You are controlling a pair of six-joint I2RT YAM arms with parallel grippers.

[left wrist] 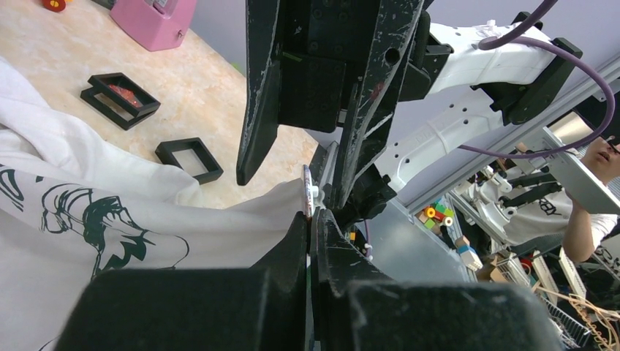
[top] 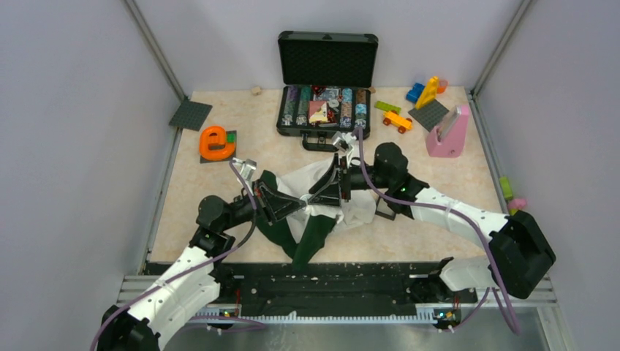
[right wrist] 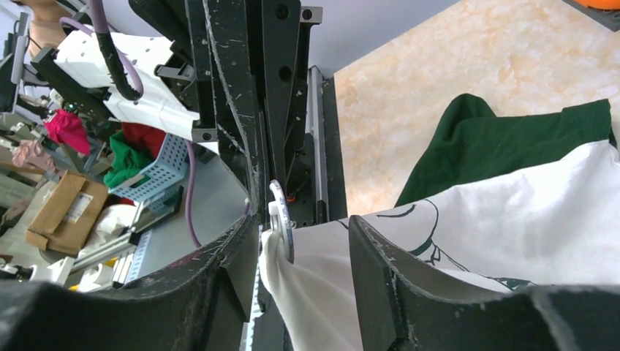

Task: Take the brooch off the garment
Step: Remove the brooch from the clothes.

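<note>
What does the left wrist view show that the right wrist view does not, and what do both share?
Only the left wrist view: two black frames and a pink block. Only the right wrist view: the garment's dark green part, a blue basket and a cardboard box. Both: the white printed garment, a small disc at its edge, possibly the brooch, the left pincer shut on that edge, and the right pincer open around it.

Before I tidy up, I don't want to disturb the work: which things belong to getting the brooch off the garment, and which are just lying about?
Job: garment, brooch, left gripper pinching the cloth, right gripper, jaws apart.
Lying about: chip case, orange letter "e", toy car, pink stand, black frames.
</note>
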